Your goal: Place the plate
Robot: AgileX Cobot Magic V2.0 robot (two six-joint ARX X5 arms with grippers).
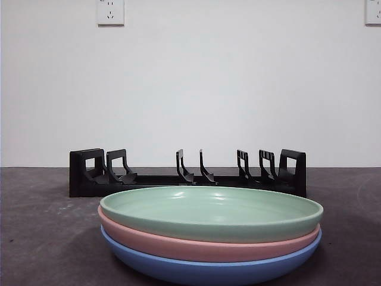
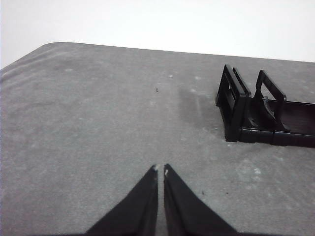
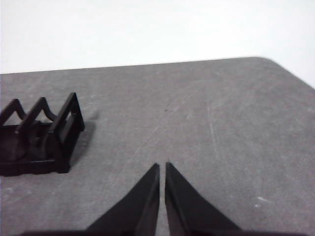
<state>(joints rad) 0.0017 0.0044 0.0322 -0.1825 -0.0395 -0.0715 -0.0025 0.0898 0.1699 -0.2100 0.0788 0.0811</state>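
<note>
Clearly we have not begun: on the grey counter [image 1: 36, 238] three plates sit stacked near us, green plate [image 1: 211, 211] topmost on pink plate [image 1: 208, 245] and blue plate [image 1: 208, 269], so we judge it is the first to go. Behind them the black rack [image 1: 187, 174] stands empty, slots upright to take plates on edge. Our left gripper [image 2: 160, 169] and right gripper [image 3: 162, 166] hover apart, jaws nearly closed, holding nothing. A white wall with an outlet [image 1: 111, 12] backs everything.
</note>
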